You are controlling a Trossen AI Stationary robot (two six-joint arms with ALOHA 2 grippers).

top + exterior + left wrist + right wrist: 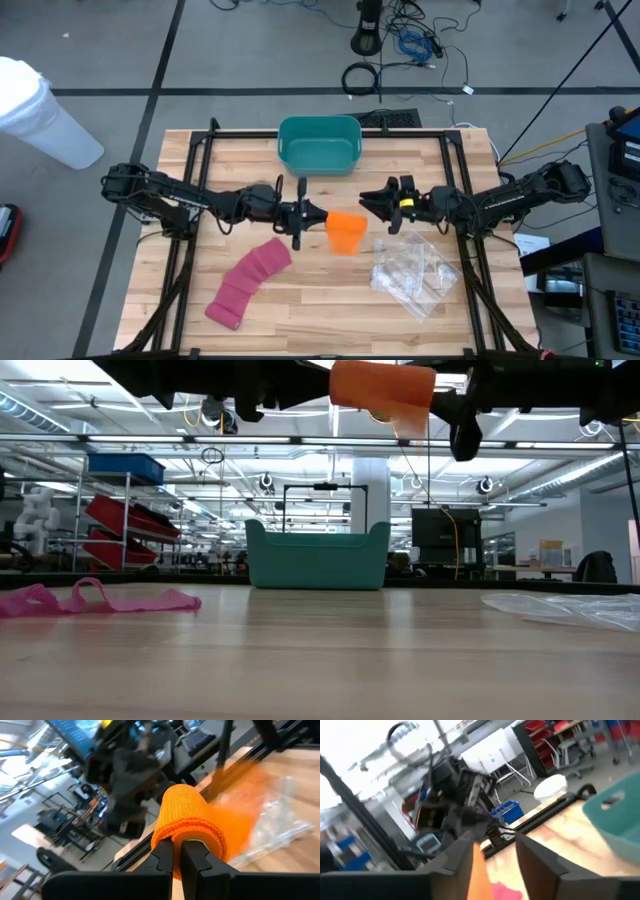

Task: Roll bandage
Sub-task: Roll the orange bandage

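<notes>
- My left claw [318,213] is up over the middle of the bench [330,310], fingers pressed together on the near end of the orange bandage roll [346,232].
- In my left wrist view, the two dark fingers [165,856] meet tight against the roll's [192,820] wound edge, with a loose orange tail blurring out past it.
- Low view: the roll [382,385] hangs high in the air, well clear of the wood, a thin strip drooping under it.
- My right claw [372,198] sits just beside the roll on the other side, fingers spread apart, nothing between them.
- Right wrist view confirms it: a clear gap between my two fingers [457,855], with a sliver of orange low in that gap.
- Teal bin [318,144] stands at the far edge of the bench, behind both claws.
- Pink bandage [246,281] lies unrolled and rumpled on the wood, on my left arm's side, nearer the front.
- Clear plastic wrapper [412,272] lies crumpled on my right arm's side, near the roll but apart from it.
- White bucket [38,112] stands on the floor off the bench, beyond my left arm.
</notes>
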